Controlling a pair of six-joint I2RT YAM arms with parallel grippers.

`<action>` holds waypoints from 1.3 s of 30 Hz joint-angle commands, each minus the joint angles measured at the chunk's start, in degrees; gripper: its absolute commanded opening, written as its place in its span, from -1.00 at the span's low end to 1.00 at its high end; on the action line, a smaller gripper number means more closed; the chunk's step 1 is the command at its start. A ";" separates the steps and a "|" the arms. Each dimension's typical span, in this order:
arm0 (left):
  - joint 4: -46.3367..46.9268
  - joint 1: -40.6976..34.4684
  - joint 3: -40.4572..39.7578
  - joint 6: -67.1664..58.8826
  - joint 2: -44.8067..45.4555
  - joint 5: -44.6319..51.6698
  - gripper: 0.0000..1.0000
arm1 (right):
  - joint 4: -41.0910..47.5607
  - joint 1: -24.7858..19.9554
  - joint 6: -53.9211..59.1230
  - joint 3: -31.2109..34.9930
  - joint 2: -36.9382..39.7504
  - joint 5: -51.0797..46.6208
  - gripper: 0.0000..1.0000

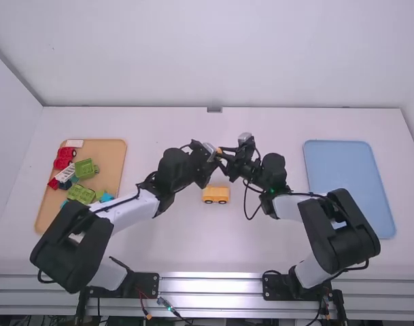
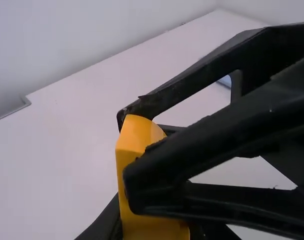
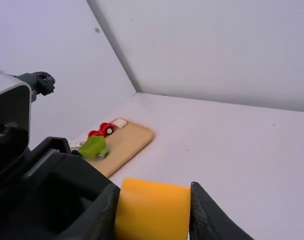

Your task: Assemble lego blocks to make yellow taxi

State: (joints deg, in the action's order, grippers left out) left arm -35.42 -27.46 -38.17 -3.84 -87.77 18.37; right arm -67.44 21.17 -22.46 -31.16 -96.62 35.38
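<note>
We are looking at a yellow block [image 3: 152, 212] that is hanging above the counter [image 1: 149, 238], and in the high view it is showing just beyond the yellow car base [image 1: 215, 195], our landmark, which is sitting on the counter between the two arms. The left pincer [image 1: 212, 151] is closing on the block from the left of the car base, and in the left wrist view we are seeing the block lodged between its fingers. The right pincer [image 1: 223, 153] is gripping the same block from the car base's right, its fingers pressing on either side of it in the right wrist view. Farther out, well left of the car base, a tan tray [image 1: 115, 153] is holding a red vehicle [image 1: 65, 157], a green block piece [image 1: 86, 168], a green vehicle [image 1: 81, 193], a blue piece [image 1: 106, 197] and a flat white piece [image 1: 74, 143] that is lying at its far edge. Well to the right of the car base, a blue tray [image 1: 342, 166] is lying on the counter.
</note>
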 commanded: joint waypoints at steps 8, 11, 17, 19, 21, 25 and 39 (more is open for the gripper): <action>-1.51 -0.83 0.33 0.66 0.42 2.19 -0.73 | 0.61 0.26 0.13 0.02 -0.59 0.57 -0.66; -1.33 -0.85 0.33 0.68 0.42 2.19 -0.11 | 0.61 0.26 -0.24 0.02 -0.59 0.52 -0.65; -0.35 -0.79 0.33 0.66 0.42 2.12 0.98 | 0.85 0.26 1.42 0.02 -0.59 -0.94 -0.63; 1.11 -0.28 0.33 0.66 0.42 1.68 0.98 | 2.08 0.26 3.06 -0.07 -0.57 -3.87 -0.67; 2.64 -0.02 0.31 0.17 0.44 1.53 0.98 | 2.32 0.26 4.09 -0.02 -0.57 -5.42 -0.71; 6.51 1.27 0.31 -0.98 0.44 1.53 0.98 | 3.30 0.26 7.04 -0.04 -0.07 -8.63 -0.88; 12.83 19.61 0.28 2.78 0.46 8.09 0.98 | 73.02 -0.90 34.47 -26.71 5.31 -15.93 -1.00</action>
State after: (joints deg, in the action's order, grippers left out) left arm -22.98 -10.44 -37.47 -1.23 -87.90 22.70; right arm 0.40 20.18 1.34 -51.96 -93.30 22.24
